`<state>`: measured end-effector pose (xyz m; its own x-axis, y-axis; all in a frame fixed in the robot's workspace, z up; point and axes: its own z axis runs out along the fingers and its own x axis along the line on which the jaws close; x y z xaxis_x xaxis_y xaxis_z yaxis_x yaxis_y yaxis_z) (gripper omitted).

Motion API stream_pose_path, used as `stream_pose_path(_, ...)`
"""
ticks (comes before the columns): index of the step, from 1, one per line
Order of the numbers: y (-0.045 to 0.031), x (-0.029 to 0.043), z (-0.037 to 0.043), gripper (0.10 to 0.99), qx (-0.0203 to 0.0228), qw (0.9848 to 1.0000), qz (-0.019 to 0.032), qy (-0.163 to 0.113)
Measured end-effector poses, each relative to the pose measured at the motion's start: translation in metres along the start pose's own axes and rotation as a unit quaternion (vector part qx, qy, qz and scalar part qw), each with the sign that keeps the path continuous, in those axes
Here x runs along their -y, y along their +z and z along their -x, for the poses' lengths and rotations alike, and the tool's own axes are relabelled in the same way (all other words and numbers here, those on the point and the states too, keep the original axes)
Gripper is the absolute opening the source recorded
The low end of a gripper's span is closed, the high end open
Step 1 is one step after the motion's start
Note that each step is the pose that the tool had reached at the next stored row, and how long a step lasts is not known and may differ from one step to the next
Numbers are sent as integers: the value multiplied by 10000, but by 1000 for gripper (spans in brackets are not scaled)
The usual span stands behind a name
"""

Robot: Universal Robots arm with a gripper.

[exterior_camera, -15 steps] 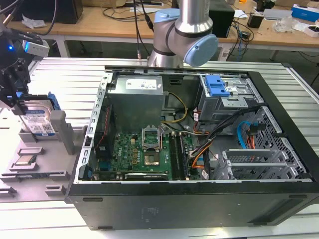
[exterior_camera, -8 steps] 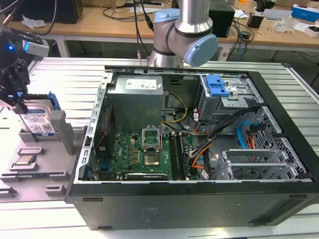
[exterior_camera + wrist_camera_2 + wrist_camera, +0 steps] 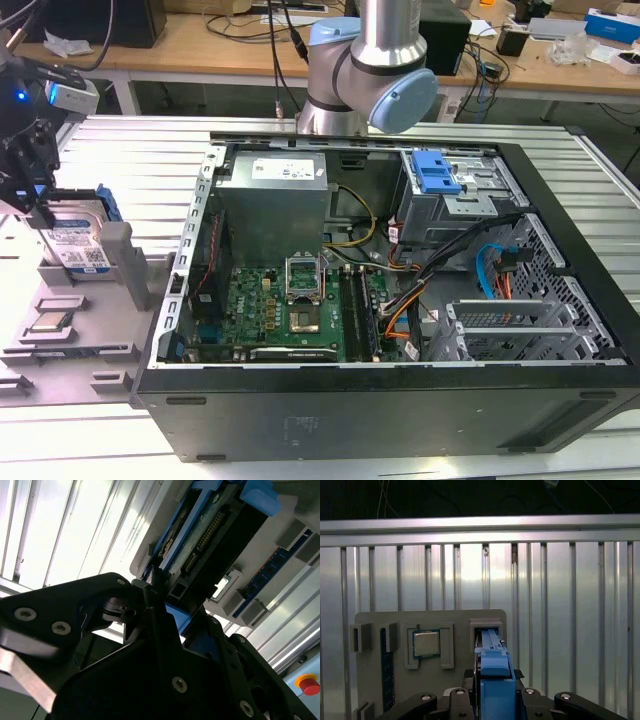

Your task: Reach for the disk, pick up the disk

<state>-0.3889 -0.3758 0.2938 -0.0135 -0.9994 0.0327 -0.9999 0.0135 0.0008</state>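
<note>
The disk (image 3: 82, 240) stands on edge in a grey holder (image 3: 122, 268) on the slatted desk (image 3: 130, 170), at the exterior view's left, well apart from the open computer case (image 3: 400, 400) and just beyond a small chip (image 3: 50, 322) lying flat in its own recess. It looks like a stiff, fairly heavy metal slab. Its label faces are smooth and likely slippery, so the blue bracket (image 3: 495, 665) along its edges is probably the safer place to grip. It should be kept square, since a drop or knock could damage it. The arm's base (image 3: 370, 60) stands on the far side of the case, and the wrist hangs out over the holder, pointing down. The pincer (image 3: 38, 205) is at the disk's upper edge, with the bracket running up its middle in the first wrist view. It is clamped on the disk.
</note>
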Motion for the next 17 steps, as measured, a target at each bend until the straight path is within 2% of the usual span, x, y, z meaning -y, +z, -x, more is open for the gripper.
stream_pose_path(11,-113,2,-3,365,0,10000,0,0)
stream_pose_path(17,-241,10,-7,365,0,10000,0,0)
